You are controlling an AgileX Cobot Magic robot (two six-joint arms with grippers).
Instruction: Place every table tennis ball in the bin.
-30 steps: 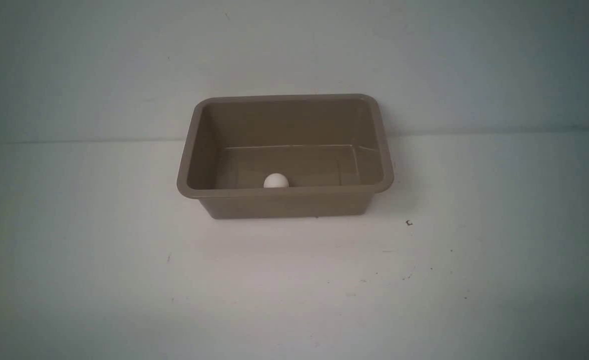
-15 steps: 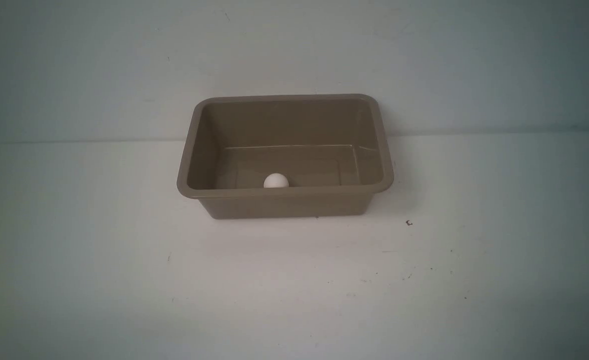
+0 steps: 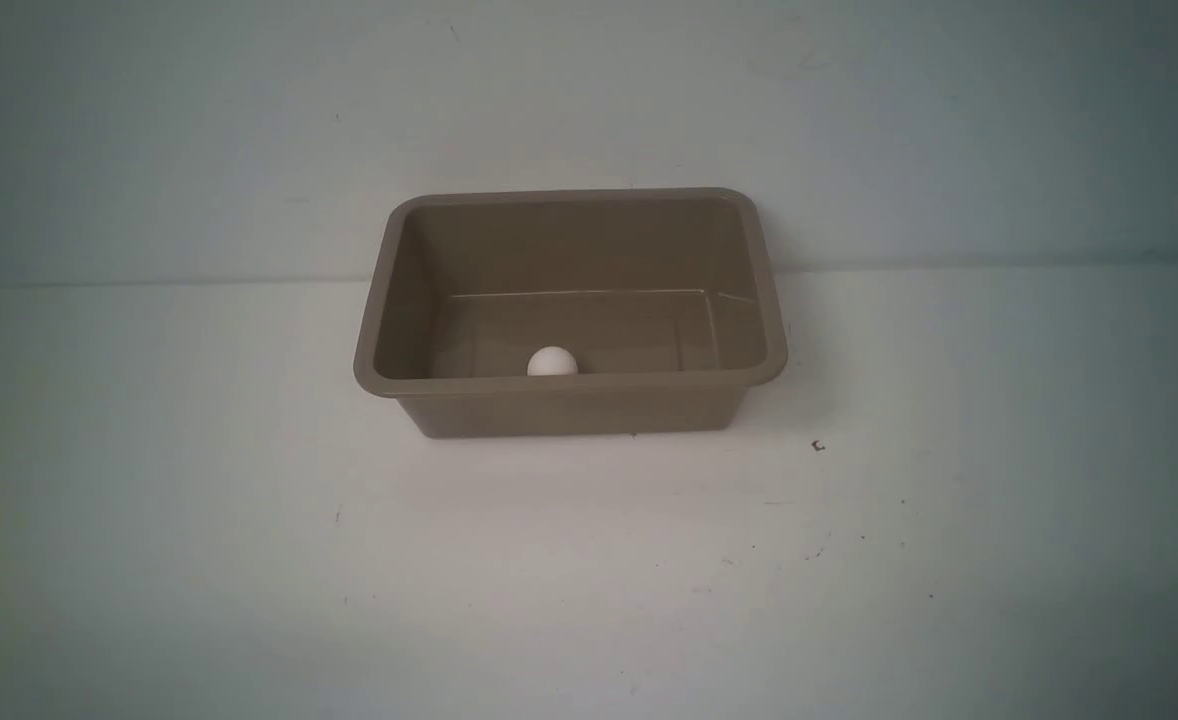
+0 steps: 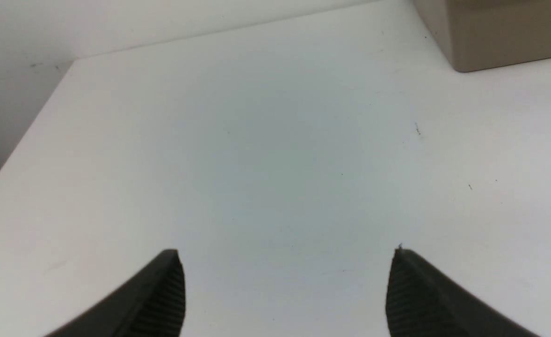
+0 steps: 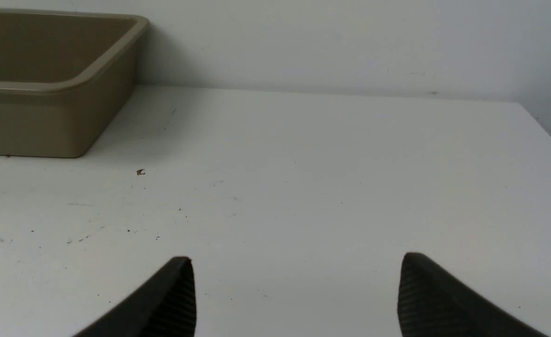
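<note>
Resting against the near wall inside the bin [image 3: 569,385], the ball [image 3: 552,362] looks already delivered, which would explain why the left gripper [image 4: 287,262] and right gripper [image 5: 296,269] hang over bare counter [image 3: 249,560] with jaws spread wide, holding nothing.

Bin [image 3: 569,405] — smooth, slightly glossy plastic; ball [image 3: 552,361] — matt white.

bin [image 3: 569,405]: plain tan-brown
table tennis ball [image 3: 552,362]: plain white
table [image 3: 589,580]: white, dark specks
gripper fingers [image 4: 163,299]: black, ribbed
</note>
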